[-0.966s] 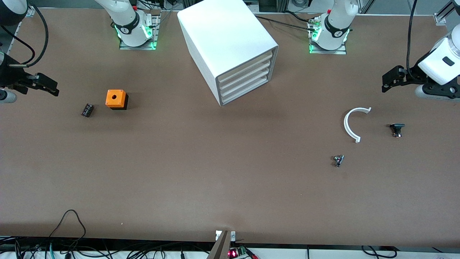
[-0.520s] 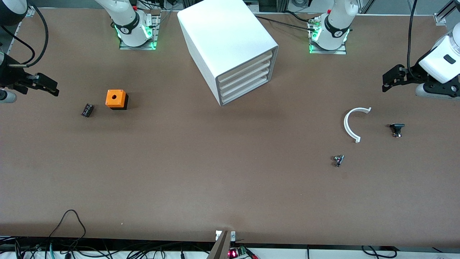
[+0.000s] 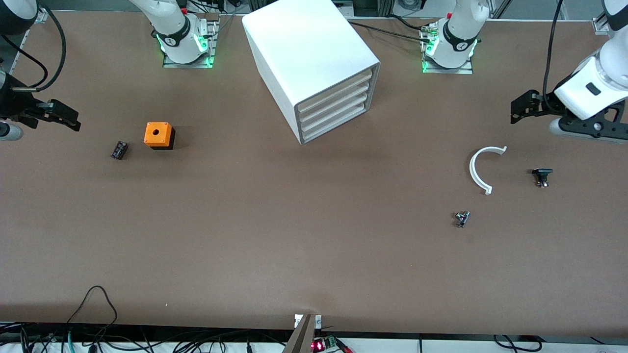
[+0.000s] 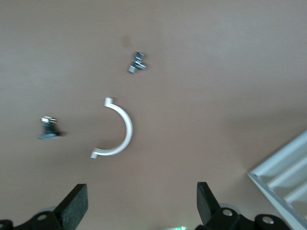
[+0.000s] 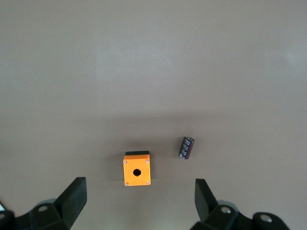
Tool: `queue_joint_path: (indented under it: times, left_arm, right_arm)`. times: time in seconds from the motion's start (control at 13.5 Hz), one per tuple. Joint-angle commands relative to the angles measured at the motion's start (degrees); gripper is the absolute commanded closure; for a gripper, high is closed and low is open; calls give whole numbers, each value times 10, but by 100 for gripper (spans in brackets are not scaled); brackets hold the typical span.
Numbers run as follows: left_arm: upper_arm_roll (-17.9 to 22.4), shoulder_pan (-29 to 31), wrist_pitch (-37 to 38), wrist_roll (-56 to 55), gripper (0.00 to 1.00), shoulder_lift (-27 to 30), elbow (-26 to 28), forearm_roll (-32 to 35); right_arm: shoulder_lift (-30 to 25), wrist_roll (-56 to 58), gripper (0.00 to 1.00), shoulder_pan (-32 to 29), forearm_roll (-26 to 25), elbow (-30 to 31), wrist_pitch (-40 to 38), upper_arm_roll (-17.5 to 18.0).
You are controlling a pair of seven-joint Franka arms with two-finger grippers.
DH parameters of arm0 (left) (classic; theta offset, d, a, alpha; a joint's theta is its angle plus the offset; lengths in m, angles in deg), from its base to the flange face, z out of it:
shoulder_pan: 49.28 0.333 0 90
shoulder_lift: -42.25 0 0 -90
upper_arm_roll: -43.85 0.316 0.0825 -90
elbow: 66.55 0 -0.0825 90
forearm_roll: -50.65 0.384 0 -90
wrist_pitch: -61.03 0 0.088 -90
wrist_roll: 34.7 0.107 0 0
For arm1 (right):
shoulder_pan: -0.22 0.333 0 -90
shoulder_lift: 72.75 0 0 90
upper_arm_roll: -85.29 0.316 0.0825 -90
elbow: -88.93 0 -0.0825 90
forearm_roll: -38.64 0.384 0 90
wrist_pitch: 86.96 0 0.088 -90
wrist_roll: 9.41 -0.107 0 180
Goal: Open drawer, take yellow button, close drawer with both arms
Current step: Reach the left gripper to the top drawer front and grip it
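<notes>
The big white cabinet (image 3: 309, 54) stands at the robots' edge of the table, midway between the two bases. Its uppermost drawer (image 3: 335, 90) is shut, like the three fronts below it. The button is hidden. My left gripper (image 3: 517, 110) hangs open and empty above the table at the left arm's end, over bare table near a white arc; in the left wrist view (image 4: 141, 211) its jaws stand wide apart, and a corner of the cabinet (image 4: 288, 167) shows. My right gripper (image 3: 68, 120) hangs open and empty at the right arm's end (image 5: 139, 199).
An orange cube with a hole (image 3: 158, 135) (image 5: 136, 170) and a small black part (image 3: 119, 150) (image 5: 187, 147) lie toward the right arm's end. A white arc (image 3: 478, 169) (image 4: 117, 134) and two small dark parts (image 3: 541, 176) (image 3: 462, 218) lie toward the left arm's end.
My left arm has swung a little toward the cabinet, its gripper still open. The right arm has not moved. The drawers stay shut.
</notes>
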Motion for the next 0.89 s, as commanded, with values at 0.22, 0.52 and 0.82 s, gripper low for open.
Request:
queue_joint_path:
  times: [0.22,0.52,0.82]
  left_arm:
    - [-2,5,4,15,0,-40,56,-175]
    - [-22,6,-29,20,0,-48,180,-338]
    - [-85,5,-81,42,0,-56,275,-468]
  right_arm:
    - [-1,10,0,-4,4,-7,-8,1]
    - [-1,10,0,-4,4,-7,-8,1]
    - [-1,9,0,-4,5,-7,-8,1]
